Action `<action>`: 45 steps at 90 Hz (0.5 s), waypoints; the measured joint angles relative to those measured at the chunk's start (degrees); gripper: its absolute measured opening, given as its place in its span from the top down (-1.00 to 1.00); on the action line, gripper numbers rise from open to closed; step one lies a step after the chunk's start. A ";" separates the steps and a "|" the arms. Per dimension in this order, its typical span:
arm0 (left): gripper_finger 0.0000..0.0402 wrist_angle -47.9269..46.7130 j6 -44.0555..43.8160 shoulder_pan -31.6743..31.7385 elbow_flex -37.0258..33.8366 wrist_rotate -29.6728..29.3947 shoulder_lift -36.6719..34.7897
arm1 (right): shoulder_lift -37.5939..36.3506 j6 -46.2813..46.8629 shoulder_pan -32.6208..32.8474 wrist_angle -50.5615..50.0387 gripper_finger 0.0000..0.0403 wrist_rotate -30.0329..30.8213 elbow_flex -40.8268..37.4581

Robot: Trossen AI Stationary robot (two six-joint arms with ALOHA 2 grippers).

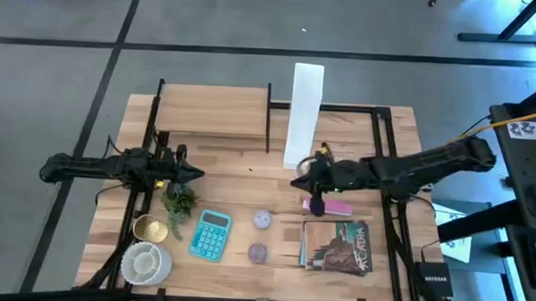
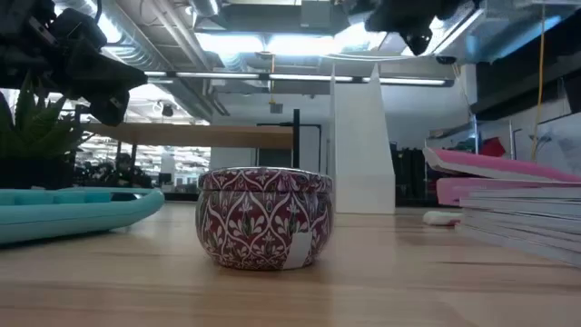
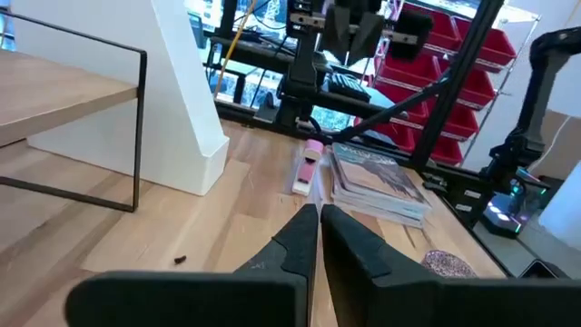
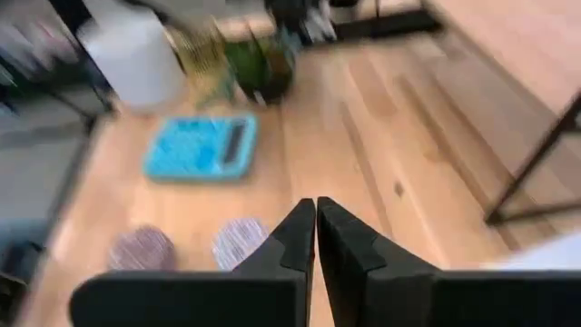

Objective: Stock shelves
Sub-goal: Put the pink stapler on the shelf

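- We find the wood shelf (image 1: 214, 113) at the bench's far-left corner, a pale plank on a black metal frame, its long axis running along the far edge; nothing rests on it yet.
- The white file box (image 1: 304, 112) stands upright at the middle of the far edge, tall, narrow and smooth-sided.
- Our right gripper (image 1: 301, 180) hovers mid-bench, jaws clenched on nothing, just bench-centre-side of the pink case (image 1: 336, 206) and the glossy magazines (image 1: 336, 247); we judge this arm nearer both the box and these flat goods.
- Our left gripper (image 1: 196, 174) hangs near the left edge, jaws pressed together empty, above the plant (image 1: 179, 201), with the teal calculator (image 1: 210, 234) and patterned tin (image 2: 264, 218) near the front edge.
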 joint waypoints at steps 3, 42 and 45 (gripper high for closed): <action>0.98 0.00 0.00 0.00 0.00 0.00 -0.02 | 1.15 0.70 0.42 -2.90 1.00 1.62 1.64; 0.98 0.00 0.00 0.00 0.00 0.00 -0.02 | 9.18 19.57 -0.54 -22.90 1.00 13.29 10.70; 0.98 0.00 0.01 0.00 0.00 0.00 -0.01 | 9.17 20.71 -0.50 -22.54 1.00 13.76 10.70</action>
